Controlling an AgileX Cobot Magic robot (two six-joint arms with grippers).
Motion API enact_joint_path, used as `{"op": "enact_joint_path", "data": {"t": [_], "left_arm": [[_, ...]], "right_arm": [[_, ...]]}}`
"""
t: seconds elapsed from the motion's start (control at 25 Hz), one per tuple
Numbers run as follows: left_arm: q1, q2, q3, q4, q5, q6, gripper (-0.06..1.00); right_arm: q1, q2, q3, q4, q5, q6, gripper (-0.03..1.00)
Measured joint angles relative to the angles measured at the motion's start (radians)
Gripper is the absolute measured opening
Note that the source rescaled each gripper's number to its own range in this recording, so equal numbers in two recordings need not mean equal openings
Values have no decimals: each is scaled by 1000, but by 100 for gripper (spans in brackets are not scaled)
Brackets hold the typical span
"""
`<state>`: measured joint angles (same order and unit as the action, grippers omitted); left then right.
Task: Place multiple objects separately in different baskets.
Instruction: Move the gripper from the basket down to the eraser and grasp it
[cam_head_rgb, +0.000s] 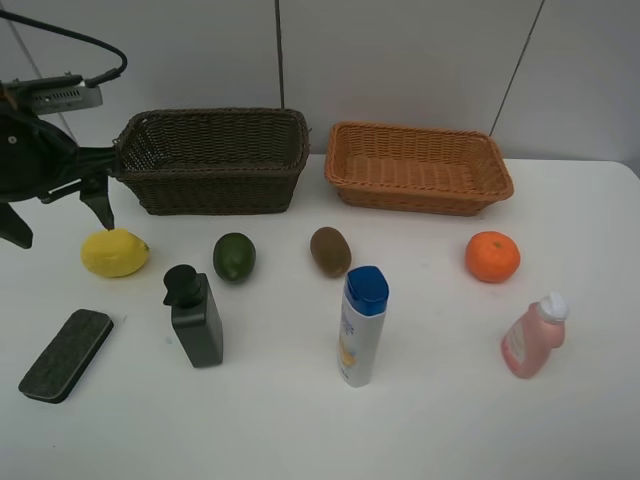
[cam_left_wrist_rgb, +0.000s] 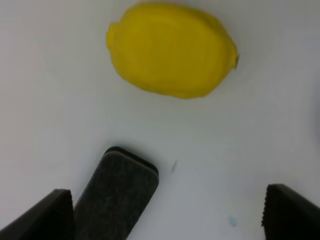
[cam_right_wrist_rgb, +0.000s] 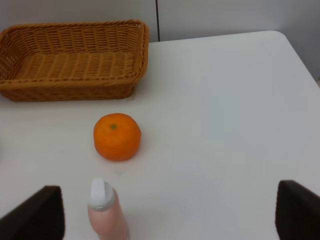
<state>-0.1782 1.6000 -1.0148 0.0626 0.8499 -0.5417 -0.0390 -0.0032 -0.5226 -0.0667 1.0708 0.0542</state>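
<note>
On the white table lie a yellow lemon (cam_head_rgb: 115, 252) (cam_left_wrist_rgb: 172, 49), a dark green fruit (cam_head_rgb: 234, 257), a brown kiwi (cam_head_rgb: 330, 250) and an orange (cam_head_rgb: 492, 256) (cam_right_wrist_rgb: 117, 136). Nearer the front stand a dark green pump bottle (cam_head_rgb: 195, 318), a white blue-capped bottle (cam_head_rgb: 363, 325) and a pink bottle (cam_head_rgb: 535, 337) (cam_right_wrist_rgb: 105, 210). A flat dark block (cam_head_rgb: 66, 354) (cam_left_wrist_rgb: 117, 197) lies front left. My left gripper (cam_head_rgb: 58, 215) (cam_left_wrist_rgb: 170, 215) hangs open well above the table, a little in front of the lemon, holding nothing. My right gripper (cam_right_wrist_rgb: 167, 215) is open and empty, with the pink bottle and orange ahead of it.
The dark brown basket (cam_head_rgb: 212, 160) and the light orange-tan basket (cam_head_rgb: 418, 167) (cam_right_wrist_rgb: 70, 60) stand side by side at the back by the wall, both with nothing inside. The left arm's body sits close to the dark basket's left end.
</note>
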Motion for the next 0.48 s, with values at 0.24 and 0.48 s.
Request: {"op": "enact_joint_path", "data": {"t": [0.24,0.48], "left_arm": [[0,64,-54,0,52,131,98],[0,68,-57,0,157,274,98]], "right_arm": [[0,0,0,0,0,0,100],[0,0,0,0,0,0,100]]}}
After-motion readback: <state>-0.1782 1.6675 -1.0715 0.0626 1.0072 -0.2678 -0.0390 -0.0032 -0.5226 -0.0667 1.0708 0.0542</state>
